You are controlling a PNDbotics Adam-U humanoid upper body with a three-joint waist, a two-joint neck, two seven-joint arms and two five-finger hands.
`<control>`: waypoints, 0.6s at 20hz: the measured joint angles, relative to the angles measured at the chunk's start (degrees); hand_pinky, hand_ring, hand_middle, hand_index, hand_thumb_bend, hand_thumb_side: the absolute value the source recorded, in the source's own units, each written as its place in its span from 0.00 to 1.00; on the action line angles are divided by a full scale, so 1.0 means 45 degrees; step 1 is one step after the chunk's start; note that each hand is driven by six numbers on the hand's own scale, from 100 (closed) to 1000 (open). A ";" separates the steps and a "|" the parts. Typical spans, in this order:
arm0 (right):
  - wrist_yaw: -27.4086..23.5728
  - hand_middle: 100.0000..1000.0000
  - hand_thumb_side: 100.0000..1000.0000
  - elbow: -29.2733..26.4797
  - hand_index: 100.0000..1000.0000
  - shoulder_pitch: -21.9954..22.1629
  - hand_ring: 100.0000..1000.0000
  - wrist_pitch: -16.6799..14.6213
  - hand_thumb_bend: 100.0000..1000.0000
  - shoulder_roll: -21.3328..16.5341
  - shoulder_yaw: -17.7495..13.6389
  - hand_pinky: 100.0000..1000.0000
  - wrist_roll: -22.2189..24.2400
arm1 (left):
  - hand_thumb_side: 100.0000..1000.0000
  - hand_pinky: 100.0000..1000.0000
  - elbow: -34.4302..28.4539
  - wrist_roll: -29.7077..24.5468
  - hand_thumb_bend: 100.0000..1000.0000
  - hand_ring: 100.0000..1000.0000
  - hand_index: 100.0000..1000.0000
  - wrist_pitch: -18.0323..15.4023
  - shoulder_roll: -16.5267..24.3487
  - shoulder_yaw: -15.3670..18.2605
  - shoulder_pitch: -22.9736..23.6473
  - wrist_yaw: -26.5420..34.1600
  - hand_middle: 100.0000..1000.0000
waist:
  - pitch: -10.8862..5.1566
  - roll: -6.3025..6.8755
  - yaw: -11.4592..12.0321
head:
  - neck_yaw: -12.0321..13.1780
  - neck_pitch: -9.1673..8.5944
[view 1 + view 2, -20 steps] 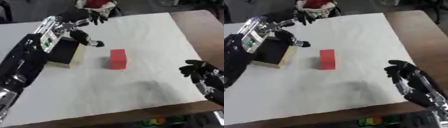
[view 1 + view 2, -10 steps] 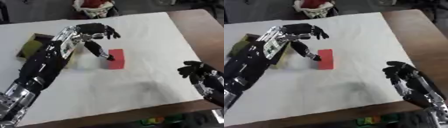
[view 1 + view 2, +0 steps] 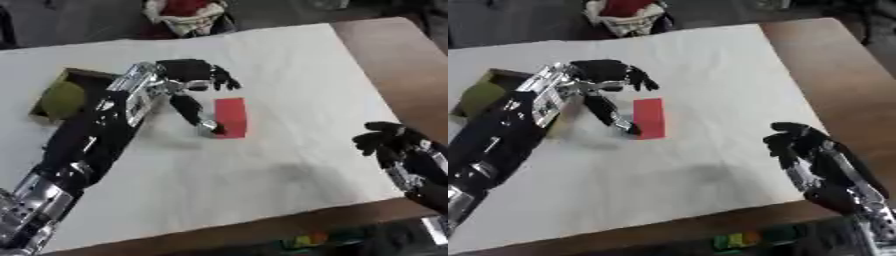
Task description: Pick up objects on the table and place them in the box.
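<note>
In the left eye view my left hand (image 3: pixel 188 80) hovers spread wide at the red block (image 3: pixel 231 117), thumb tip at its near left corner, fingers above its far end: I judge this the reach, with closing round the block next. In the right eye view the block lies flat mid-surface (image 3: pixel 710 65), long axis running near to far, the box (image 3: pixel 483 92) well to its left, and my right hand (image 3: pixel 802 150) idles relaxed at the lower right.

red block (image 3: pixel 231 117), white cloth (image 3: pixel 289 75), brown table (image 3: pixel 398 60), green object (image 3: pixel 63 98)

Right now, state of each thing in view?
Red block: flat on the white cloth, not lifted.
Box: open, a green thing inside.
Left hand: open over the block, thumb at its left edge.
Right hand: idle, open, lower right.
</note>
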 measured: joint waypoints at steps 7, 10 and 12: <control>0.0000 0.45 0.41 0.0002 0.81 -0.0002 0.75 -0.0019 0.00 0.0000 0.0002 0.74 0.0038 | 0.40 0.65 0.0205 0.0271 0.26 0.55 0.72 -0.0130 -0.0127 -0.0026 0.0111 -0.0486 0.53 | 0.0000 -0.0002 0.0007 | -0.0021 0.0000; 0.0000 0.45 0.41 0.0003 0.81 -0.0006 0.75 -0.0019 0.00 0.0001 0.0002 0.74 0.0038 | 0.22 0.60 0.0111 0.0475 0.09 0.51 0.68 -0.0048 -0.0121 -0.0026 0.0148 -0.0290 0.48 | 0.0000 -0.0001 0.0024 | -0.0035 0.0000; 0.0000 0.46 0.41 0.0003 0.81 -0.0009 0.75 -0.0020 0.00 0.0001 0.0002 0.74 0.0036 | 0.15 0.58 -0.0114 0.0603 0.04 0.50 0.66 0.0040 -0.0070 -0.0033 0.0164 0.0051 0.47 | 0.0000 -0.0002 0.0054 | -0.0065 0.0000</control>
